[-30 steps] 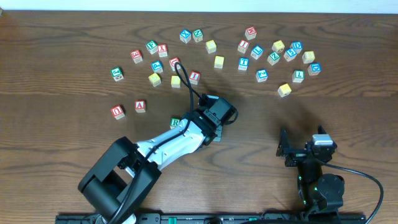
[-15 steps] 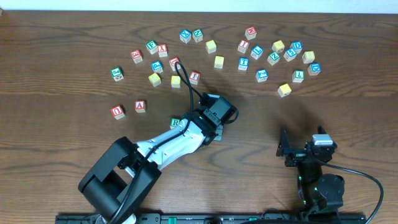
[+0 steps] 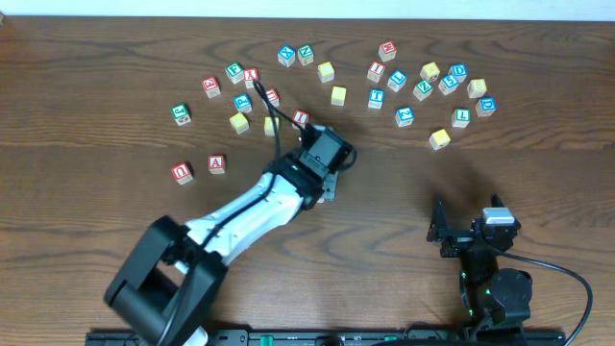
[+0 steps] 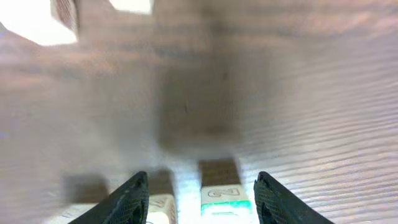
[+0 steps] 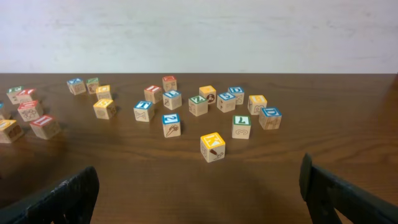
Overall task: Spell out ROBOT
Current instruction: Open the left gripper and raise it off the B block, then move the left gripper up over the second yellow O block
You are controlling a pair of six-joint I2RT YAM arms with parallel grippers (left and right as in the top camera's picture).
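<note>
movement of the left arm (image 3: 250, 207) is what has changed. since a second ago it has been swung up and away from the near edge, toward the scatter of loose cubes (image 3: 404, 86). in the left wrist view a green-lettered cube (image 4: 219, 198) is found low between the fingers of the left gripper (image 4: 199, 179), with a paler second cube (image 4: 160, 208) just beside it. it is judged not to be the one seen beside the arm from overhead a second ago, a spot now covered by the arm. bare gaps are seen on both sides of it, so the fingers are taken to be parted and nothing is held. the letter cannot be read with certainty, but it is judged to be the b, set down on the open stretch in front. if so, the word is partly built: the t and at least one yellow cube (image 3: 439, 139) are judged to be left among the scatter. the right gripper (image 5: 199, 168) is spread wide near the front edge, with nothing in it.

the table (image 3: 538, 192) is dark brown wood with a long grain, flat and bare between the cubes. a pale plain wall (image 5: 199, 31) is seen behind its far edge; nothing else of the room is shown.
</note>
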